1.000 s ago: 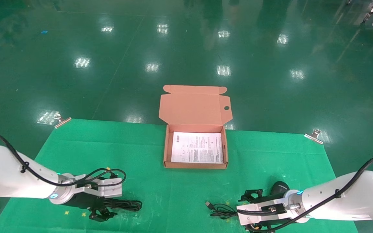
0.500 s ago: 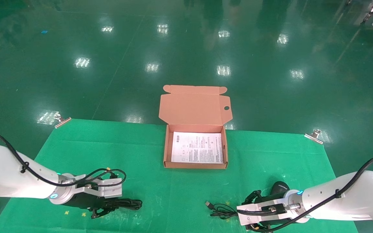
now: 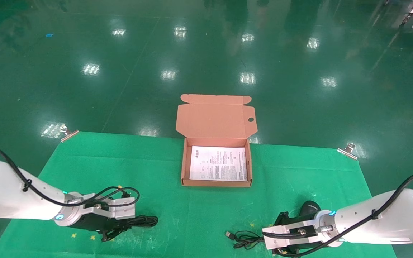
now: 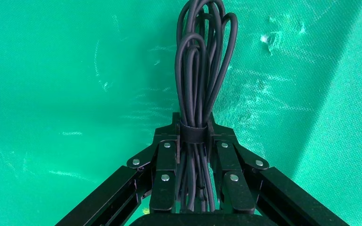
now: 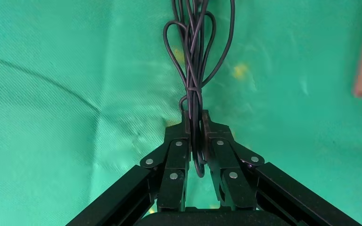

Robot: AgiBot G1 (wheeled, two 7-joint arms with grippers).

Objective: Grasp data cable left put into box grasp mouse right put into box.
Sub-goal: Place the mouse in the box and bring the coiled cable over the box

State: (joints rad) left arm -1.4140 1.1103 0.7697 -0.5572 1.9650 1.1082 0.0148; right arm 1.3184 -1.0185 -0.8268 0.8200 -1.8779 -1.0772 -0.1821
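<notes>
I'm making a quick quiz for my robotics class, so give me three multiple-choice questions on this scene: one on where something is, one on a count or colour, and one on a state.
1. Where is the small black oval mouse?
A. in the box
B. on the green cloth beside the right claw
C. beside the left arm

2. How many silver clips pin the cloth's far corners?
A. one
B. two
C. four

3. What state is the left claw in?
A. shut on the bundled black data cable
B. open above it
C. parked, empty

Answers:
1 B: the mouse lies by the right claw, which pinches the mouse's thin black cord.
2 B: one clip at the left, one at the right.
3 A: its fingers press the data cable; the shallow orange-brown cardboard box holds only its white sheet.
</notes>
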